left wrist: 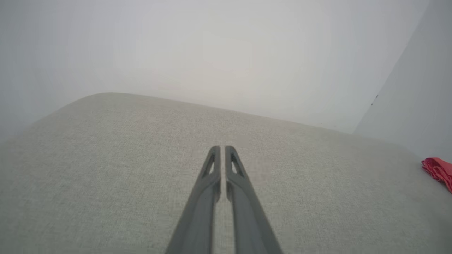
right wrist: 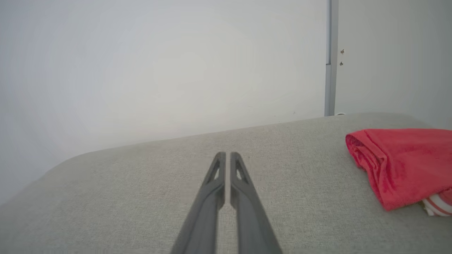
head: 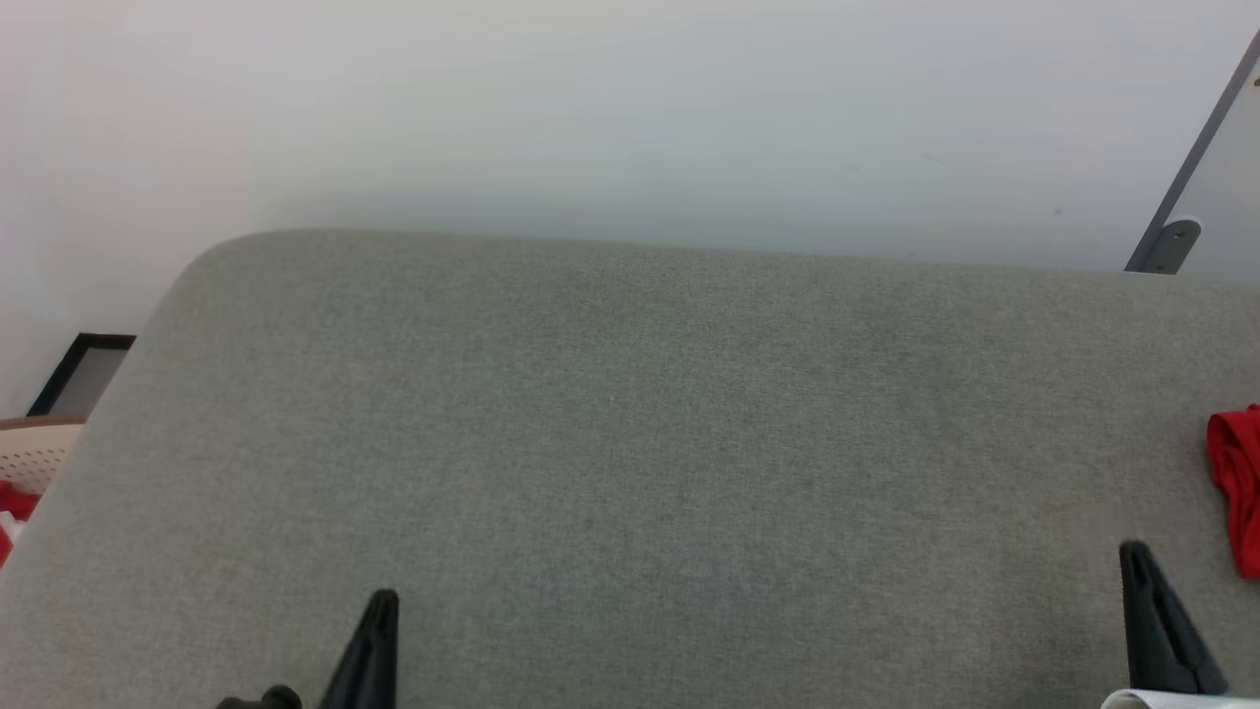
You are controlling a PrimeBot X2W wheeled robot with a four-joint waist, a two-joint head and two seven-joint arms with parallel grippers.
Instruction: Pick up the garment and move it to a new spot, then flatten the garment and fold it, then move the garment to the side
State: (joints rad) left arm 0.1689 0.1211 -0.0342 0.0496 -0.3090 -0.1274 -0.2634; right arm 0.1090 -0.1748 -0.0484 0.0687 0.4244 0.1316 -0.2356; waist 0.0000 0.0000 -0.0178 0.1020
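Where the grey upholstered surface (head: 630,443) runs out at its right edge, we log one garment (head: 1238,483): a red bundle folded over on itself, lying on the fabric. The right wrist view shows its rounded folded edge (right wrist: 399,165) turned toward the middle of the surface, with a strip of red-and-white striped trim (right wrist: 438,206) peeking from under the near corner. From the left wrist view we catch a small red corner of it (left wrist: 438,169) far off to the right.

Grippers, count two. The right gripper (head: 1137,561) sits near and just left of the garment, apart from it. Its jaws are drawn together to a hairline slit (right wrist: 225,156), gripping nothing, tips over bare fabric. The left gripper (head: 384,606) is well apart from the garment, at the near left. Its jaws are likewise pressed to a thin slit (left wrist: 222,150), nothing between them.

Containers, count one: a pale perforated basket (head: 34,453) beyond the left edge of the surface. Something red (head: 15,502) shows at its near side; whether it lies inside, we cannot tell.

Beyond: one pale wall (head: 630,118) on the far side, one black-framed panel (head: 84,369) low at far left, one grey metal post (head: 1196,158) at far right.
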